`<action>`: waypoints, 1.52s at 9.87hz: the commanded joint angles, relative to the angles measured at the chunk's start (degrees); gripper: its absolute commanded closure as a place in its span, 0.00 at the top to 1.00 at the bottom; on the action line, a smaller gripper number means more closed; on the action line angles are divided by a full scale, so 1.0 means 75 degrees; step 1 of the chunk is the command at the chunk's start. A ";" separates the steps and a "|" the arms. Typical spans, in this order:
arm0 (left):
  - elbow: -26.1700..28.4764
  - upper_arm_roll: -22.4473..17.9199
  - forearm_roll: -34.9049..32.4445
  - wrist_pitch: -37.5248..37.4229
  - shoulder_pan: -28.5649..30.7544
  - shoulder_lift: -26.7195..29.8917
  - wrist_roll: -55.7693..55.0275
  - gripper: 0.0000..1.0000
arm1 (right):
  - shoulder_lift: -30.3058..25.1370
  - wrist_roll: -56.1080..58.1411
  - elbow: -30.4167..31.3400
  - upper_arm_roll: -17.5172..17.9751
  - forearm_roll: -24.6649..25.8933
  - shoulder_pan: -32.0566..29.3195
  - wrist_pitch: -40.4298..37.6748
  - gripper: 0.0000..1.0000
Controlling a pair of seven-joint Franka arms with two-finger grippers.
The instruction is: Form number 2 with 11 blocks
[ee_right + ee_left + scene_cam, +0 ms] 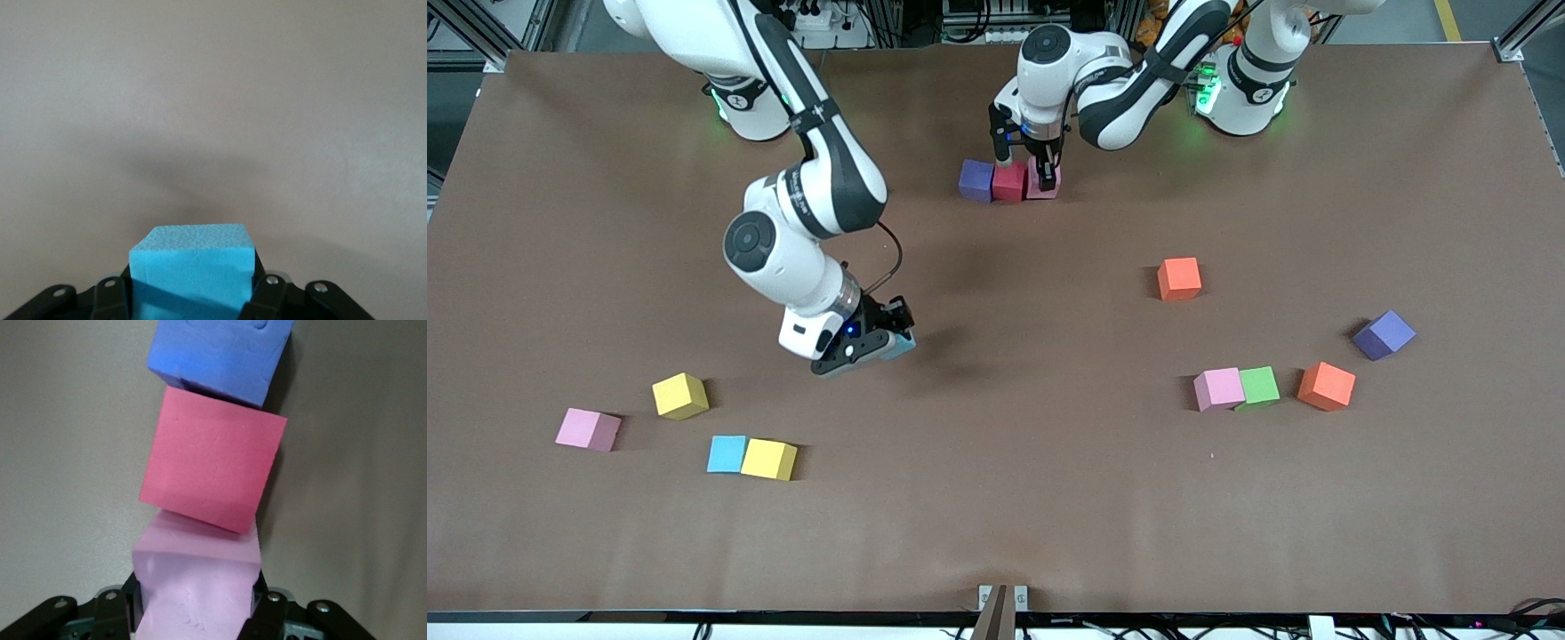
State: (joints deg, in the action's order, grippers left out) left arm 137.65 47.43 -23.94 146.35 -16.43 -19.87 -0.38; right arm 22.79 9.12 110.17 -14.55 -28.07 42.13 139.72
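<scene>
**Starting the row while the next cube is coming**

Setting the pink block (1043, 180) beside the red block (1009, 181) and purple block (976, 180), near the bench's edge by the bases, your left tool (1035, 166) is pointing straight down, clamped on it. Your right tool (869, 341), its arm bent low over mid-bench, is gripping a light blue block (192, 270) for the figure. The remaining blocks are lying scattered toward both ends.
</scene>
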 commanded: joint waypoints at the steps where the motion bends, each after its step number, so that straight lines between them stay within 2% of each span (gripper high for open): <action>1: -0.0073 -0.0007 -0.0253 0.0069 0.0022 -0.0139 -0.0079 0.00 | -0.0705 -0.0231 0.0789 -0.0006 -0.0124 0.0113 0.0272 0.19; 4: -0.0073 -0.0007 -0.0404 0.0069 0.0022 -0.0139 -0.0079 0.00 | -0.1105 -0.0944 0.1399 -0.0006 -0.0112 0.0522 0.0764 0.19; 11: -0.0143 -0.0019 -0.0534 0.0069 0.0022 -0.0245 -0.0348 0.02 | -0.1340 -0.2761 0.1541 -0.0169 -0.0042 0.1471 0.0893 0.19; 12: -0.0143 -0.0019 -0.0534 0.0058 0.0022 -0.0245 -0.0360 0.23 | -0.1340 -0.2879 0.1541 -0.0286 -0.0030 0.1635 0.0894 0.19; 13: -0.0143 -0.0019 -0.0534 0.0069 0.0022 -0.0245 -0.0349 0.99 | -0.1340 -0.2927 0.1541 -0.0415 -0.0030 0.1753 0.0905 0.19; 15: -0.0143 -0.0019 -0.0685 0.0081 0.0022 -0.0221 -0.0360 1.00 | -0.1340 -0.3009 0.1552 -0.0463 -0.0030 0.1812 0.0906 0.19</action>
State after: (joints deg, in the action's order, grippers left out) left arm 137.04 47.26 -26.26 146.35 -16.38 -21.15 -1.32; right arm 14.80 -12.05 119.75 -16.90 -28.07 54.35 145.90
